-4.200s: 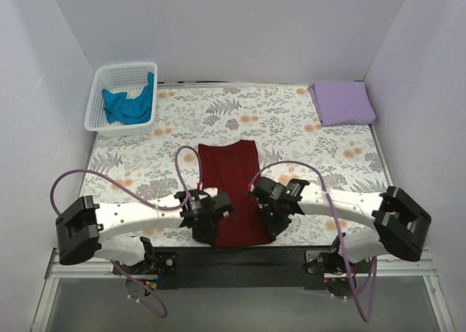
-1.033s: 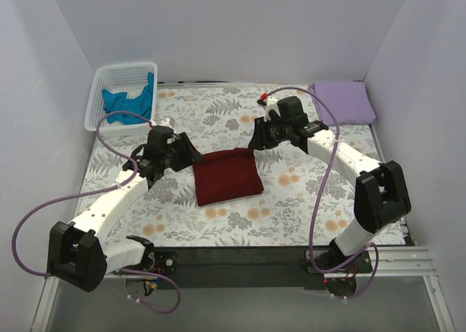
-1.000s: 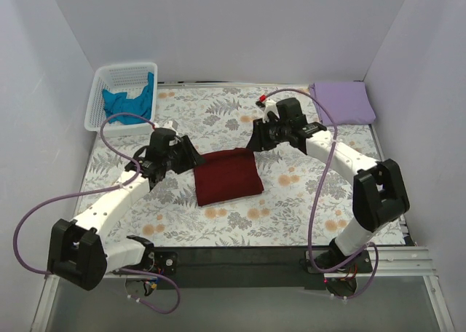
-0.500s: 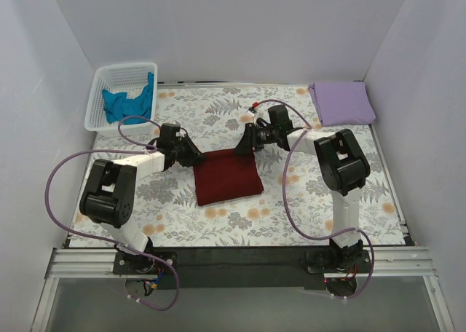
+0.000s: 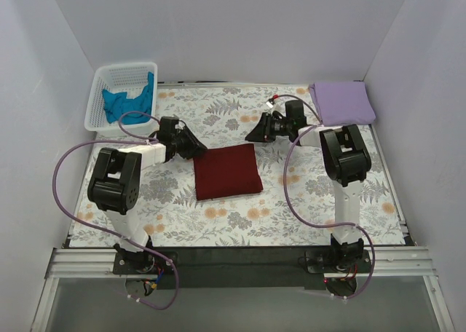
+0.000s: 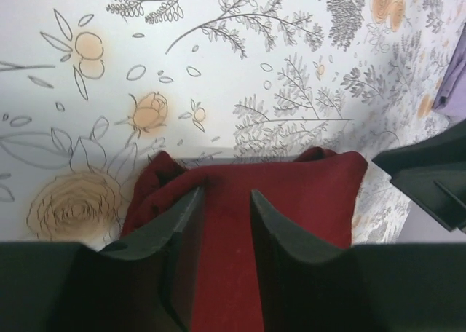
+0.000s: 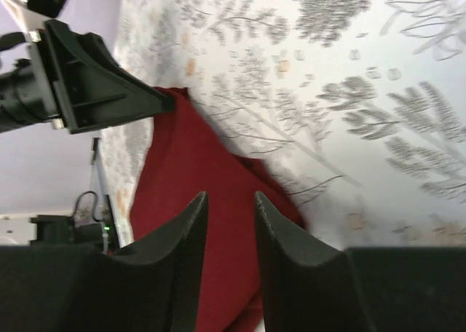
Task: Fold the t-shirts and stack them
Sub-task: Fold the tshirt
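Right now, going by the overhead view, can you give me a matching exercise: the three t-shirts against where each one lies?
Things:
1. maroon t-shirt
2. lavender t-shirt
3. teal t-shirt

Places:
A. crumpled in the white basket
B. folded, middle of the floral cloth
C. folded, far right corner

Pairs: 1-B, 2-C, 3-A

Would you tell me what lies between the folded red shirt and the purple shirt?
In the top view, the right gripper hangs over the floral cloth between the red shirt and the purple shirt; nothing else lies there.
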You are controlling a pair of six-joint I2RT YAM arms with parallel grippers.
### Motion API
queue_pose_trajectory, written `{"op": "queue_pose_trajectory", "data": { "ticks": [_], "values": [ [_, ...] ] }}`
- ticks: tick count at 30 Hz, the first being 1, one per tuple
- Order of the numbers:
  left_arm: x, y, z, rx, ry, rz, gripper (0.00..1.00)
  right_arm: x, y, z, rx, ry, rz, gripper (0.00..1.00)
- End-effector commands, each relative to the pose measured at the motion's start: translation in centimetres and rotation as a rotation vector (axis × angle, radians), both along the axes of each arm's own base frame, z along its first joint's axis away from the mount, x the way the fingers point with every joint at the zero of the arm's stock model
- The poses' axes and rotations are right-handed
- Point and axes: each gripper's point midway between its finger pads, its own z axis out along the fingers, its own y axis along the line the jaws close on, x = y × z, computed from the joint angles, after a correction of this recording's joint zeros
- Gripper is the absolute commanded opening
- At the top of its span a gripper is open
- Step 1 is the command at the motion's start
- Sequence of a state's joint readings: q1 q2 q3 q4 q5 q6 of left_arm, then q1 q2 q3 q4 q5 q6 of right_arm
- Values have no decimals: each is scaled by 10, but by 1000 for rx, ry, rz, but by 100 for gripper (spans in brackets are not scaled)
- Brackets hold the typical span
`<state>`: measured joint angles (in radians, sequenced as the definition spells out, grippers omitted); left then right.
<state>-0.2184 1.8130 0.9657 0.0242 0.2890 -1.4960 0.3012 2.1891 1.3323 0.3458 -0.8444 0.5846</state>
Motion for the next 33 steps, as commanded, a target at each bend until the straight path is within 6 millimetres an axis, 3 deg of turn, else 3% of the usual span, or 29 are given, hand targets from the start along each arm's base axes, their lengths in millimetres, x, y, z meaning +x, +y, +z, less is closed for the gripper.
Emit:
{"op": "queue_pose_trajectory", "data": {
  "ticks": [1, 3, 5, 6, 9, 12, 18, 21, 24, 29, 33],
  "values": [
    [6, 2, 60, -13, -123, -6, 32, -17, 7, 75, 104, -115, 52, 39],
    [-2, 1, 90, -31, -178, -8, 35, -40, 7, 91, 140, -101, 74, 40],
    [-18, -2, 99, -44, -189, -21, 36, -62, 13, 99, 165, -76, 102, 42],
    [-29, -7, 114, -59, -216, -38, 36, -77, 12, 102, 174, -80, 114, 43],
    [-62, -21, 112, -98, -195, -81, 36, -114, 18, 104, 211, -54, 150, 45],
    [-90, -29, 84, -103, -131, -100, 36, -134, 23, 91, 220, -11, 171, 46],
    [-132, -21, 15, -111, 34, -54, 30, -151, 14, 29, 211, 89, 135, 46],
    [-147, -14, -5, -109, 82, -17, 29, -162, 3, -3, 218, 170, 106, 46],
    [-157, -6, -13, -99, 98, 12, 27, -168, -10, -14, 259, 217, 92, 46],
    [-156, 0, 6, -101, 48, 41, 27, -170, -14, 12, 322, 212, 83, 46],
    [-153, 1, 29, -113, -13, 48, 27, -167, -11, 49, 341, 138, 82, 46]
  ]
}}
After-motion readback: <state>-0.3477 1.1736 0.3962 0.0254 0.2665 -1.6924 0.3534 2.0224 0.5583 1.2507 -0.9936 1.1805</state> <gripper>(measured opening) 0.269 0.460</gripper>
